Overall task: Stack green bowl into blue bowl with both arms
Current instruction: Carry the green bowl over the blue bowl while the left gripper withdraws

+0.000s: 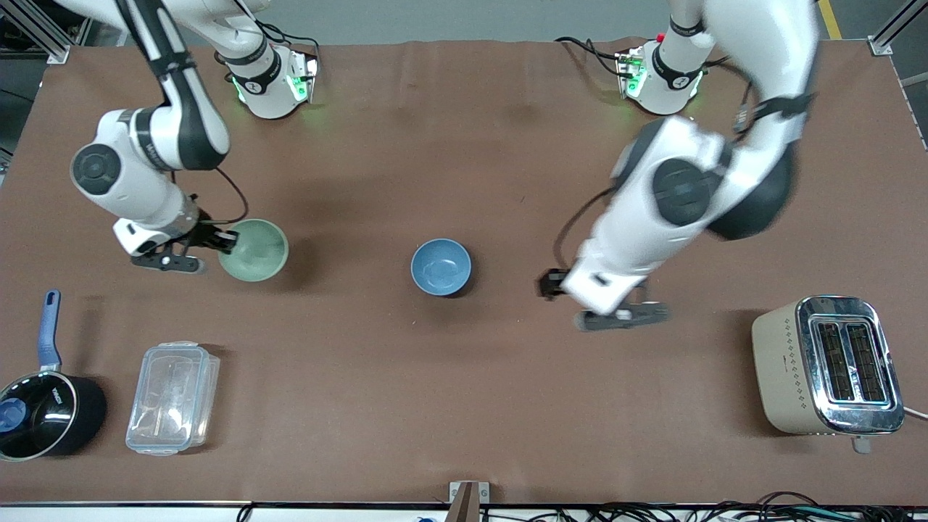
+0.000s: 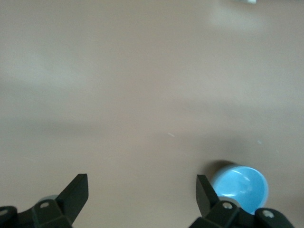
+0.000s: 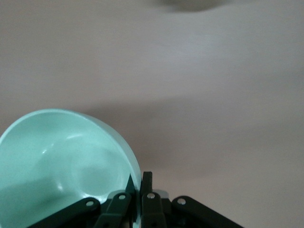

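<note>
**Counter inventory: green bowl gripped, blue bowl free at centre**

Nearest row, as you look from the front camera:
- Black saucepan (image 1: 43, 417) with a blue handle, at the right arm's end of the counter (image 1: 362, 406). You can see a blue item inside it.
- Clear plastic container (image 1: 172, 397) with a lid, just beside the saucepan, toward the counter's middle.
- Beige toaster (image 1: 826, 366) with a chrome top and two slots, at the left arm's end.

Middle row:
- Blue bowl (image 1: 441, 267): upright on the counter near its centre, open side up, touched by nothing. Your left wrist view shows it too (image 2: 240, 186), beside one finger of that arm's own end effector.
- Left end effector (image 1: 554, 284): high over bare counter, between the blue bowl and the toaster, well apart from both. Its fingers (image 2: 76, 192) are spread wide with nothing between them.
- Green bowl (image 1: 254, 250): toward the right arm's end, tilted, its open side turned partly toward the front camera. It is well apart from the blue bowl.
- Right end effector (image 1: 225, 241): closed on the green bowl's rim. In your right wrist view (image 3: 136, 190) one finger sits inside the bowl (image 3: 61, 161) and the other outside, with the wall pinched between them.

Farthest row:
- Both arm bases, along the counter's farthest edge.
</note>
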You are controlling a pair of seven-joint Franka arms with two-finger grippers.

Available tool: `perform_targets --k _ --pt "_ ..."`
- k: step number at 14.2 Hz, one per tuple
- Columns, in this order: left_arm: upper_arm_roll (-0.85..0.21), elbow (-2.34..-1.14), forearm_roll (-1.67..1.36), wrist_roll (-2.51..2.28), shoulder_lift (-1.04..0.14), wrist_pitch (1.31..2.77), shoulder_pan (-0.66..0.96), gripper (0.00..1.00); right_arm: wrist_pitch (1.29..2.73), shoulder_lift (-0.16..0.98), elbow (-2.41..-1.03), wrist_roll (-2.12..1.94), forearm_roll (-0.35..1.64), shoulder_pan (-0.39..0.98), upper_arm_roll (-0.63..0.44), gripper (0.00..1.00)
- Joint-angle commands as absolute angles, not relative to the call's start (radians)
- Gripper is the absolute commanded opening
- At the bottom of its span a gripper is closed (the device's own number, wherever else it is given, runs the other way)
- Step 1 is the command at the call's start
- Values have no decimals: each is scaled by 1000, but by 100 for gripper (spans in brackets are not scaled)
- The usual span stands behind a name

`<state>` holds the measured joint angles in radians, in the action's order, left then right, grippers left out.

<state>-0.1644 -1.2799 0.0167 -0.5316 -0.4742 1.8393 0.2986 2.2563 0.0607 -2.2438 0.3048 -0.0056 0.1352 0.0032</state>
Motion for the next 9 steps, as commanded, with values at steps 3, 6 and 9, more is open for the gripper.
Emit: perform_targets --k 3,6,9 --pt "-170 -1308 49 -217 -330 1686 100 100 2187 236 -1979 800 20 193 274 0" --pt "-172 -1315 52 -129 -232 1634 22 100 2213 385 -1830 1024 18 302 313 0" --pt "-175 -1330 37 -89 -161 1539 -18 100 2285 422 -1825 1113 6 372 311 0"
